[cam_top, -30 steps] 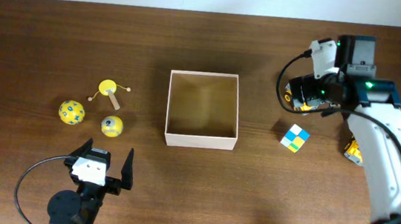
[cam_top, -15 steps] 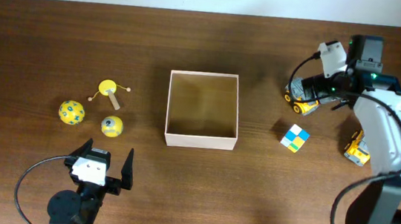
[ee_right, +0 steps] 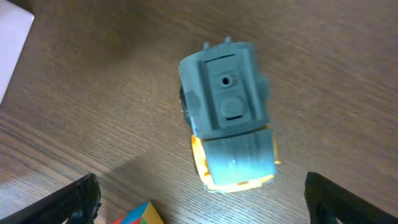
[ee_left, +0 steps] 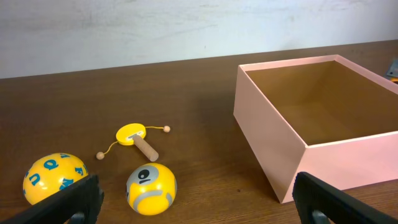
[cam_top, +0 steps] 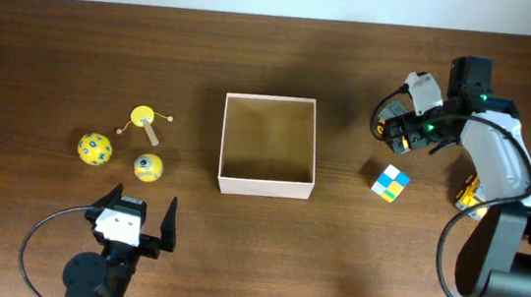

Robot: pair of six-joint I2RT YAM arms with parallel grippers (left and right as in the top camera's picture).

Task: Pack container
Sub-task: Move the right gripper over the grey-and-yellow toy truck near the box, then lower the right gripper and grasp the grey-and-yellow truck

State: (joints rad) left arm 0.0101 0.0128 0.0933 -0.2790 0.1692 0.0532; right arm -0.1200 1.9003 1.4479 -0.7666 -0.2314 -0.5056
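Note:
The container (cam_top: 267,184), a shallow open box, light pink outside and tan inside, sits mid-table with nothing in it. It also shows in the left wrist view, where the container (ee_left: 280,146) is at the right. My right gripper (cam_top: 398,129) hovers open over a grey-blue and yellow toy truck (ee_right: 230,115), right of the box; its fingers (ee_right: 68,202) straddle empty wood just below the truck. My left gripper (cam_top: 137,222) stands open near the front edge, left of the box. It holds nothing, and the left gripper (ee_left: 199,208) faces a yellow-grey ball (ee_left: 151,188).
A yellow ball with blue marks (cam_top: 95,147), the yellow-grey ball (cam_top: 148,167) and a yellow rattle drum (cam_top: 143,117) lie left of the box. A multicoloured cube (cam_top: 389,182) and another yellow toy (cam_top: 466,196) lie to the right.
My right wrist has turned and shifted slightly left and down over the toy truck, its jaws still wide. The left arm and all toys have stayed put.

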